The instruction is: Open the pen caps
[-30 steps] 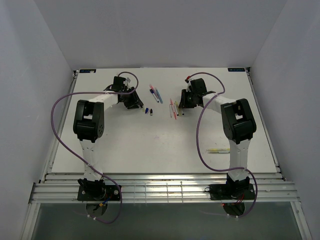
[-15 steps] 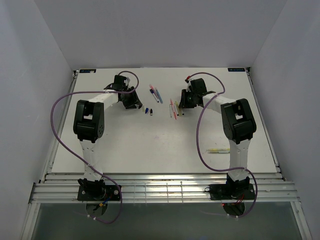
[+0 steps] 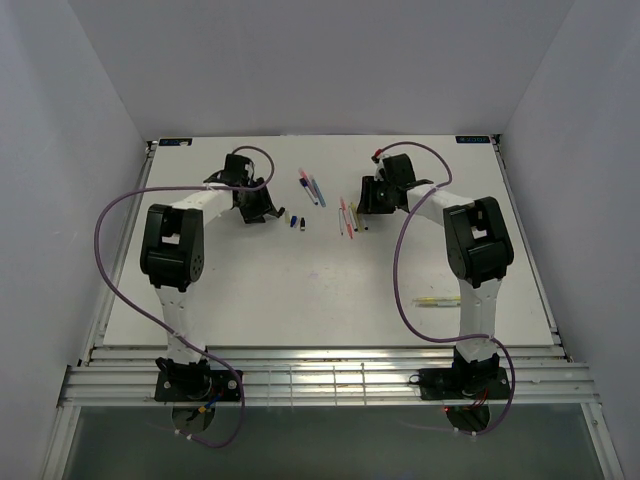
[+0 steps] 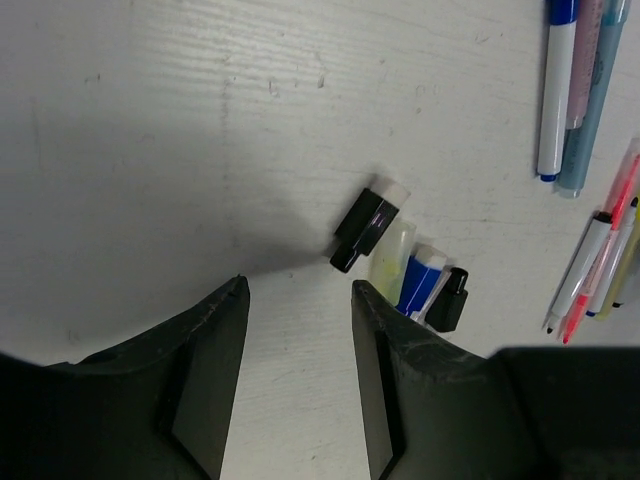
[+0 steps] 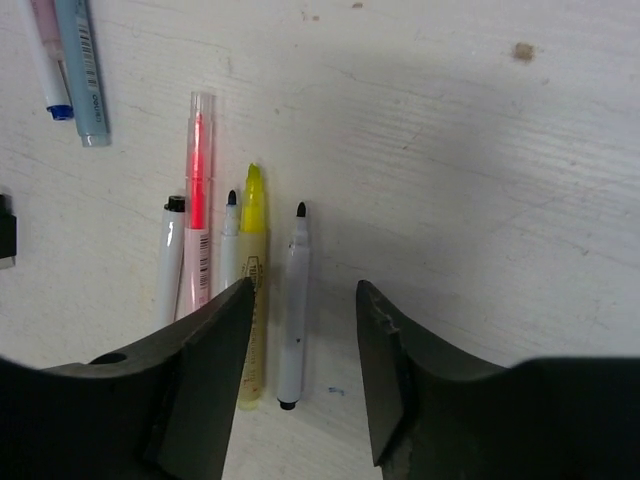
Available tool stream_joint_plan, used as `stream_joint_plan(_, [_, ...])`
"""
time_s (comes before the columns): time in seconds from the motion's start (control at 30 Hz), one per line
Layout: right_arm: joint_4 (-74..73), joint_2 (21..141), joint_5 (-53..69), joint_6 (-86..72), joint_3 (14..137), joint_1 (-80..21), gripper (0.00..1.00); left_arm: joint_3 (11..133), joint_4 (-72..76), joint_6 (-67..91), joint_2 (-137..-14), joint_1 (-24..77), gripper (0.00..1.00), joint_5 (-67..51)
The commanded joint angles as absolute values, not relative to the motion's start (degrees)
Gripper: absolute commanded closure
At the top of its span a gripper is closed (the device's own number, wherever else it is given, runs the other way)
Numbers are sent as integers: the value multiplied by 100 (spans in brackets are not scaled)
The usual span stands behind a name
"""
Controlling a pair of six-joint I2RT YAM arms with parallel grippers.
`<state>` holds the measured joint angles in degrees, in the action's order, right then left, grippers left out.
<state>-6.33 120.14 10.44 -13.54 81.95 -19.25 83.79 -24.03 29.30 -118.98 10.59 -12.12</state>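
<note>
Left gripper [image 3: 264, 207], overhead view: jaws spread, nothing held; the pen caps [image 3: 296, 221] lie on the table [image 3: 300, 290] just beside it, on its inner side.
Right gripper [image 3: 366, 207], overhead view: jaws likewise apart and empty; the row of pens [image 3: 350, 218] lies just beside it, on its inner side.
Three pens [image 3: 312, 188], overhead view: beyond and between the two grippers, about equally near to each.
Lone yellow pen [image 3: 437, 300], overhead view: well behind the right gripper, far nearer that arm than the other.
Caps, left wrist view: ahead and right of the gap between the fingers [image 4: 215, 340]; black cap with a white end [image 4: 368, 222] nearest, then pale cap [image 4: 392, 250], blue cap [image 4: 422, 280] and small black cap [image 4: 448, 298]; all slant up to the right.
Pens, right wrist view: white pen [image 5: 293, 300] has its rear end in the gap, its long axis running straight ahead along the fingers [image 5: 205, 370], not across them; yellow highlighter [image 5: 252, 290] parallel, just left; the tips show bare.
Judgement: this row looks done. The three ahead-left and the lone pen are the likely remainder, though whether they are capped cannot be told.
</note>
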Motion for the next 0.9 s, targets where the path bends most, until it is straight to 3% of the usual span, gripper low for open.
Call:
stream_joint_plan(0.0, [-826, 11786, 818, -1116, 8551, -1890, 47, 8174, -2382, 2927, -11093, 1028, 43, -1116])
stream_joint_plan(0.23, [-1239, 12023, 800, -1002, 9395, -1916, 45, 7832, -2162, 3076, -10267, 1028, 43, -1459])
stream_joint_plan(0.63, [-1670, 13068, 1028, -563, 11125, -2478, 50, 6479, -1776, 3138, -8764, 1028, 42, -1898])
stream_joint_plan(0.87, [-1582, 13394, 1160, -528, 11513, -2715, 50, 5678, -1538, 3313, -8218, 1028, 41, -2311])
